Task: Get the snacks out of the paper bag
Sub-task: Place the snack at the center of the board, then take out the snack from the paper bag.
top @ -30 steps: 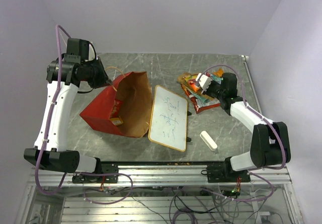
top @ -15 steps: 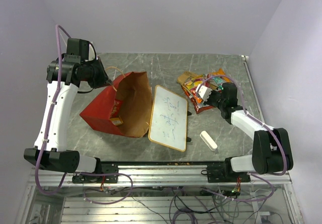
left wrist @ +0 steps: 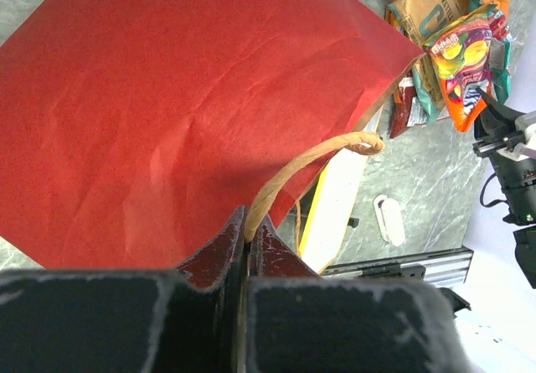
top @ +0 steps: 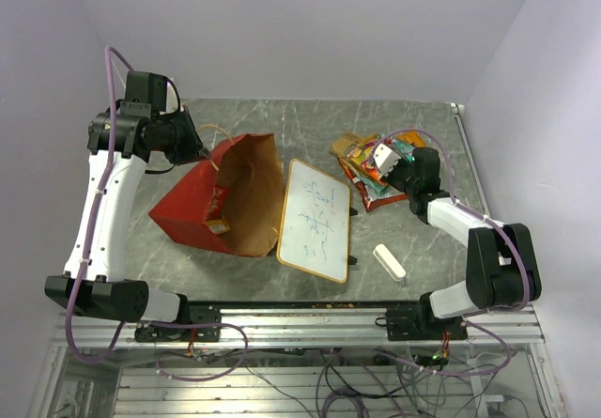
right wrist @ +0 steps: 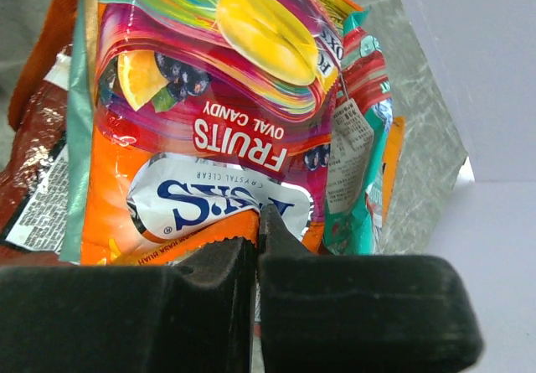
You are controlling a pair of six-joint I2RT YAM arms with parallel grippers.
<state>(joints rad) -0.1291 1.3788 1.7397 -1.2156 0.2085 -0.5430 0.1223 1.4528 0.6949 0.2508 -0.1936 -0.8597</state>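
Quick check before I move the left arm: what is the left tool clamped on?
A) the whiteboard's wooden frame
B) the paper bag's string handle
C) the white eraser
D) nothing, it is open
B: in the left wrist view the left tool is shut on the tan string handle of the red paper bag.

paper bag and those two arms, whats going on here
The left arm has its jaws shut on the string handle of the red paper bag, which is tipped on its side with its mouth toward the whiteboard. At least one packet is inside. The right arm has its jaws shut at the edge of an orange candy packet, part of the snacks piled at the table's far right.
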